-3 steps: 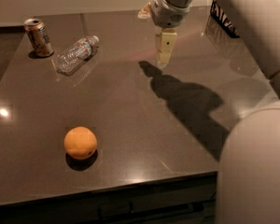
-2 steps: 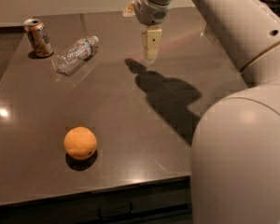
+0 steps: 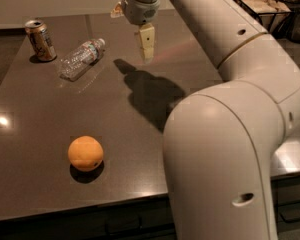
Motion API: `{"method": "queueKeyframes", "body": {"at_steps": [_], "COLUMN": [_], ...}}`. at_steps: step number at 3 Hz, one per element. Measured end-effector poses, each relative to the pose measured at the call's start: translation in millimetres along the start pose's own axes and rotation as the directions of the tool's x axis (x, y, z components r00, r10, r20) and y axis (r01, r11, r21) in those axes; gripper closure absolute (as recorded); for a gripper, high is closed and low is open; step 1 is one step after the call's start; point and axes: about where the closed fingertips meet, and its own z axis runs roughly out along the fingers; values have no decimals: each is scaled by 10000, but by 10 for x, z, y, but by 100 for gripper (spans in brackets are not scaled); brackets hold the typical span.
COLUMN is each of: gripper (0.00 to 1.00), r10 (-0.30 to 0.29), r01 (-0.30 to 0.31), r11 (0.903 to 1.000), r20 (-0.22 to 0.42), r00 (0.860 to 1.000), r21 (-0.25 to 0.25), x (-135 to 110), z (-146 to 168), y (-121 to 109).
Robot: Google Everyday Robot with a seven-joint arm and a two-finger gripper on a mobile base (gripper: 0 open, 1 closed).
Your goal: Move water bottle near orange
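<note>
I am hovering my gripper [image 3: 146,42], open or clenched I cannot tell, while the water bottle [image 3: 81,59] is lying leftward in view, cap end nearest.

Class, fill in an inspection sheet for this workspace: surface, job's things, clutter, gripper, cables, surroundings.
Surface: dark glossy table, with light glints.
Job's things: water bottle lying on its side, far left, cap on; orange near the front edge, well apart from the bottle.
Clutter: drink can upright, just left of the bottle.
Grippers: gripper hangs above the table, right of the bottle, touching nothing.
Cables: nothing seen.
Surroundings: wire rack on the table's far right; pale wall behind.
</note>
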Motion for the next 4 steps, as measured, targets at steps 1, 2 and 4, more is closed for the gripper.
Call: {"method": "queueKeyframes", "body": {"at_steps": [1, 2, 4], "gripper": [0, 0, 0], "r10": [-1028, -1291, -1900], "r01": [1030, 1293, 1903], "r11": [9945, 9914, 9815], "r20": [-123, -130, 138], "r00": [9946, 9915, 9817], "r21": [178, 199, -221], "x": [-63, -77, -160], "z": [59, 92, 283], "y": [-90, -103, -184]}}
